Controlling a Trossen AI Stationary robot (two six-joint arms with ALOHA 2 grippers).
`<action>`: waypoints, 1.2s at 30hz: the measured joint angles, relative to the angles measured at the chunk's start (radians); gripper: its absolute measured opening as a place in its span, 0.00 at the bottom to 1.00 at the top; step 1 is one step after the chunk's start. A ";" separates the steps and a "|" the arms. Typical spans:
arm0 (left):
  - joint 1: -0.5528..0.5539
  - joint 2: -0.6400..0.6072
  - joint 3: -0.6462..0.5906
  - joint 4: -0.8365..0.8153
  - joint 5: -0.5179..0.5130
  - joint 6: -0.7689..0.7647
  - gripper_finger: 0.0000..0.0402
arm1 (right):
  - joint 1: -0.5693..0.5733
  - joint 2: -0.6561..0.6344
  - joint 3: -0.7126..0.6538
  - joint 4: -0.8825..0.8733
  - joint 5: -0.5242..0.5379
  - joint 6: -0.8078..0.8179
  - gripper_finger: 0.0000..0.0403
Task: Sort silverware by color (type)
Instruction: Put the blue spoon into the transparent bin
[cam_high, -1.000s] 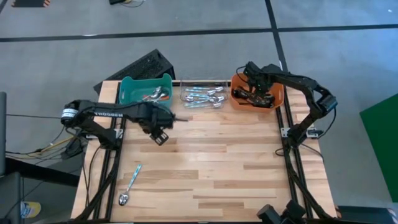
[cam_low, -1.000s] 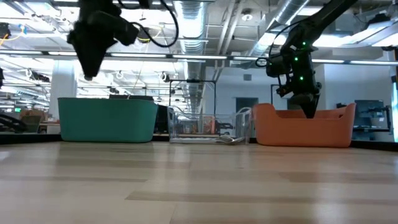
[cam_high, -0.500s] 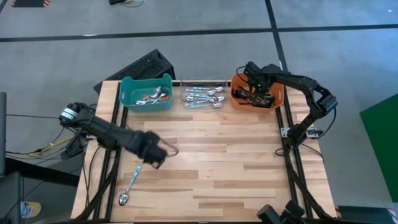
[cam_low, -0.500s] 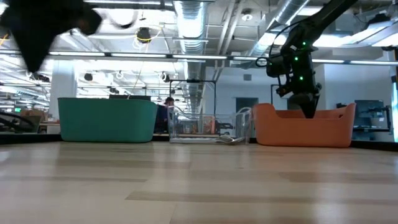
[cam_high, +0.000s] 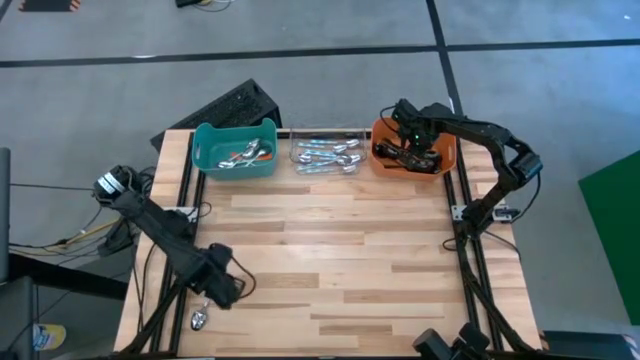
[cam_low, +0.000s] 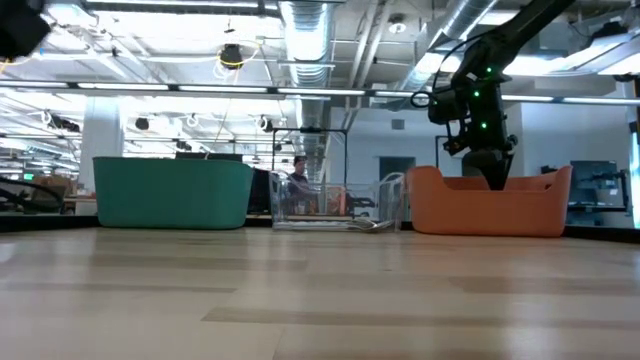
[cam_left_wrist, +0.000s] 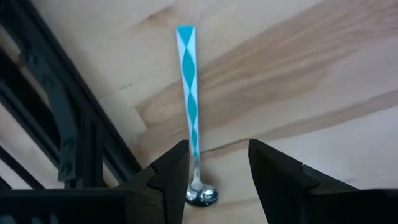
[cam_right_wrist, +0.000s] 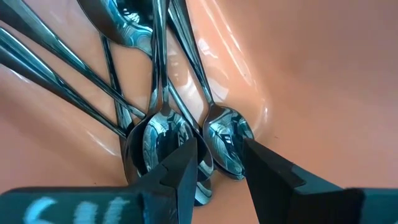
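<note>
Nearly done: left gripper (cam_left_wrist: 217, 163), fingers apart, is coming down over the last loose teal spoon (cam_left_wrist: 189, 93) near the table's (cam_high: 380, 260) front-left corner.

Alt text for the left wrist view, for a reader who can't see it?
A teal-and-white striped spoon lies on the wooden table, its shiny bowl between the open jaws of the left gripper just above it. The table's black frame runs alongside.

counter (cam_high: 350, 260): pale wood planks, smooth matt | spoon (cam_left_wrist: 189, 99): shiny metal bowl, glossy teal-and-white handle | orange bin (cam_right_wrist: 298, 68): smooth glossy plastic, holding mirror-bright metal spoons (cam_right_wrist: 161, 134)
</note>
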 joint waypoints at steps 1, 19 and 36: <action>-0.022 0.000 0.000 0.000 0.000 -0.021 0.38 | 0.000 0.000 0.000 0.000 0.000 0.000 0.37; -0.223 0.071 -0.048 0.163 0.021 -0.343 0.38 | 0.015 0.000 0.000 -0.001 0.000 0.040 0.37; -0.252 0.122 -0.157 0.317 0.105 -0.368 0.38 | 0.060 0.000 0.000 -0.001 0.000 0.045 0.37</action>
